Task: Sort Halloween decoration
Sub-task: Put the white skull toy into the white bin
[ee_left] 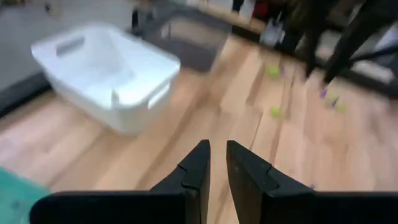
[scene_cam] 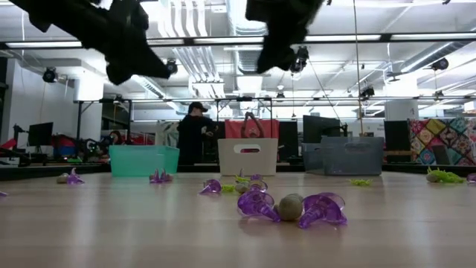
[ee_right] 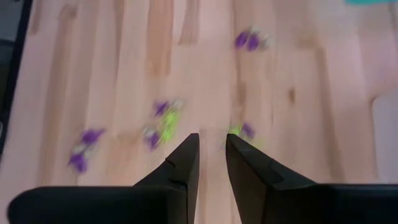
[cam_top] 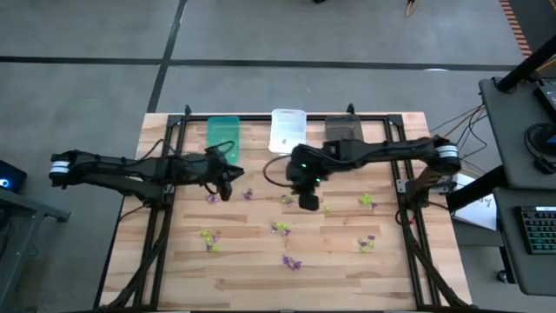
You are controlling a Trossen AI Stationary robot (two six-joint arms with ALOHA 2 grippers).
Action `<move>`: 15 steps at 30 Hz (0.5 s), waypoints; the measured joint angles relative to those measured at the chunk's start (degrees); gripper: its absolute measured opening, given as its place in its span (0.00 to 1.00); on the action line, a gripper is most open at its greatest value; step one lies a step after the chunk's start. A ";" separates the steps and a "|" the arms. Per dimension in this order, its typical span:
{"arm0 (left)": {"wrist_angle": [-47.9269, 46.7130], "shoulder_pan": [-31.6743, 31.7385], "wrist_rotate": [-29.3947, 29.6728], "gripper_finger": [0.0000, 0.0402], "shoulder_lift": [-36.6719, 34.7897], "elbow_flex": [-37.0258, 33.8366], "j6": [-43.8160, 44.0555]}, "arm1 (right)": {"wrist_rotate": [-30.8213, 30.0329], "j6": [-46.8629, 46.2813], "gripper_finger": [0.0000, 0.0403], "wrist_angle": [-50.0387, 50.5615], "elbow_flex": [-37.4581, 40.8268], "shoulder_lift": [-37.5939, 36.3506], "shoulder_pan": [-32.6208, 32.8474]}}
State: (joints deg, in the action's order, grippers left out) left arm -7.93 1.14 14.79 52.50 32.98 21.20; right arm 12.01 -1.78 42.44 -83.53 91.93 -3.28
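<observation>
The Halloween decoration (cam_top: pixel 281 228) lies scattered over the bare wood of the table (cam_top: pixel 174 269), almost none of it in a bin. From above, about ten small clumps can be counted: four or so purple ones, such as the pair (cam_top: pixel 292 263) nearest the front edge, and roughly five yellow-green or mixed ones, such as the clump (cam_top: pixel 208 236) at front left. Exact piece counts within each clump cannot be told. At table height one purple pair with a greyish ball between (scene_cam: pixel 291 208) sits closest to the camera.

The right gripper (ee_right: pixel 211 152) hangs above the middle of the table. Its fingers (ee_right: pixel 184 163) stand a narrow gap apart with nothing between them. Just past the fingertips lies a yellow-green and purple piece (ee_right: pixel 240 130); off to one side of the fingers is a mixed clump (ee_right: pixel 163 124), and farther out two more purple bits (ee_right: pixel 83 148).

The left gripper (ee_left: pixel 216 163) hovers over the table's rear left part, fingers (ee_left: pixel 198 168) almost together and holding nothing; bare wood lies just ahead of the tips.

Three bins stand in a row along the far edge: one green bin (cam_top: pixel 223 132), one white bin (cam_top: pixel 287 129) and one dark grey bin (cam_top: pixel 343 130).
</observation>
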 joint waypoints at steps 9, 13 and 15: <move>-10.37 -0.10 -7.81 0.09 6.50 0.38 -0.30 | -0.06 -2.56 0.18 -1.03 12.33 -7.89 1.68; -13.82 -0.10 -8.36 0.10 8.40 0.32 -2.00 | -0.07 -2.65 0.17 -1.28 16.05 -10.69 1.79; -14.70 -0.10 -8.32 0.11 9.44 0.30 -2.69 | -0.07 -2.71 0.16 -1.84 17.70 -11.90 1.79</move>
State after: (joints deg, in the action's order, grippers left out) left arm -22.63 1.04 6.47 61.94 33.28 18.51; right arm 11.94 -4.49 40.60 -65.83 80.03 -1.50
